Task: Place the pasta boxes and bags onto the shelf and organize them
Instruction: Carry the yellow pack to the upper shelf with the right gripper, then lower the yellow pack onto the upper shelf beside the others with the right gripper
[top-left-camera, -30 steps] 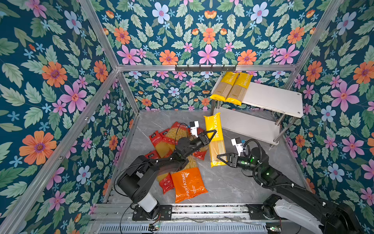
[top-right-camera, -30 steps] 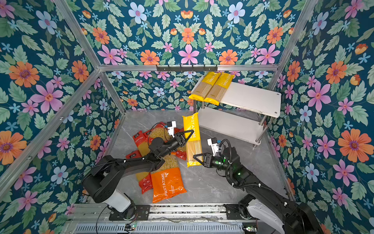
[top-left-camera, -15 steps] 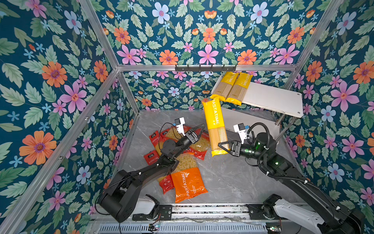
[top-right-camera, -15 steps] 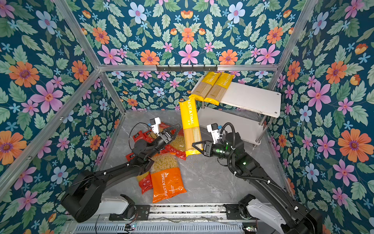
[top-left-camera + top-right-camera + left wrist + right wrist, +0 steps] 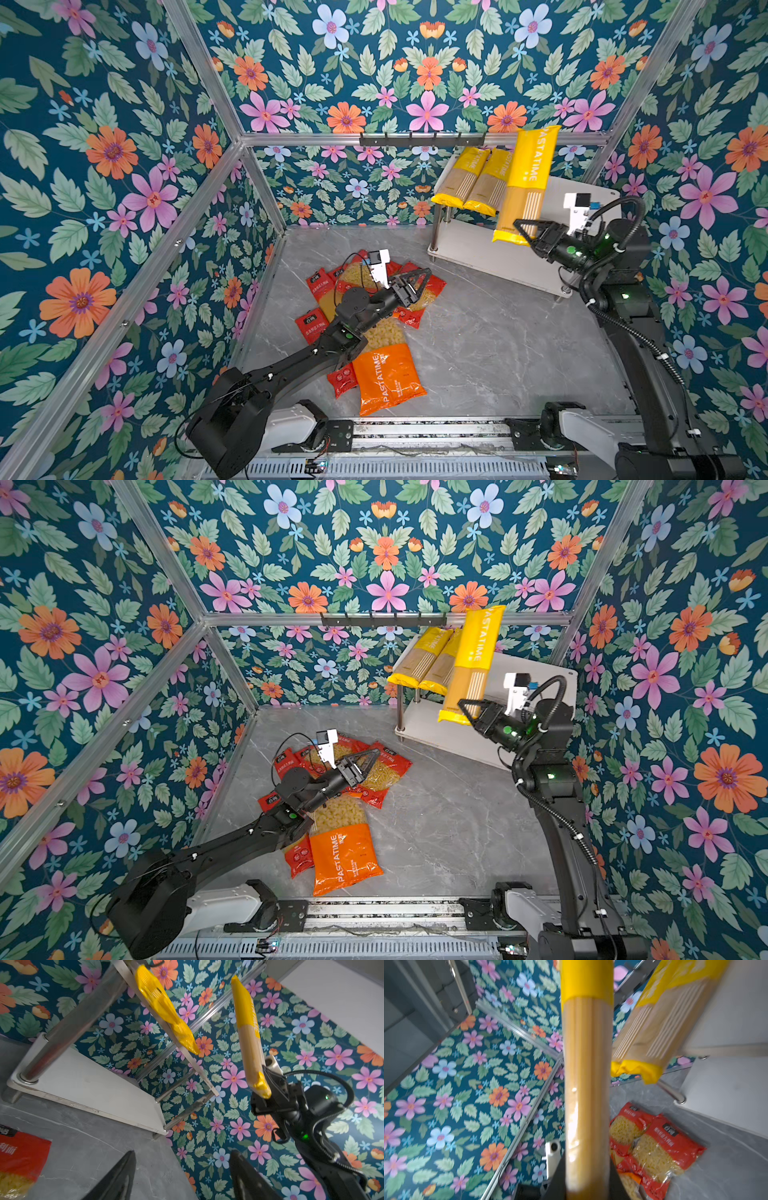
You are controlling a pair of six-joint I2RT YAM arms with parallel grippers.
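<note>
My right gripper (image 5: 524, 230) is shut on the lower end of a long yellow spaghetti pack (image 5: 528, 174), which stands nearly upright in the air against the top board of the shelf (image 5: 557, 208). The right wrist view shows this pack (image 5: 585, 1084) running straight out between the fingers. Two yellow packs (image 5: 469, 178) lie side by side on the top board's left end. My left gripper (image 5: 422, 280) hangs open and empty over the pile of red packs (image 5: 328, 286) on the floor. The orange macaroni bag (image 5: 388, 378) lies nearer the front.
The shelf's lower board (image 5: 478, 253) is bare. A black hook rail (image 5: 419, 139) runs along the back wall just above the shelf. Grey marble floor (image 5: 490, 340) lies between the pile and the shelf. Floral walls close in on three sides.
My left gripper opened, let go of the yellow pack and drew back over the red pile. My right gripper lifted the pack up to the shelf's top board.
</note>
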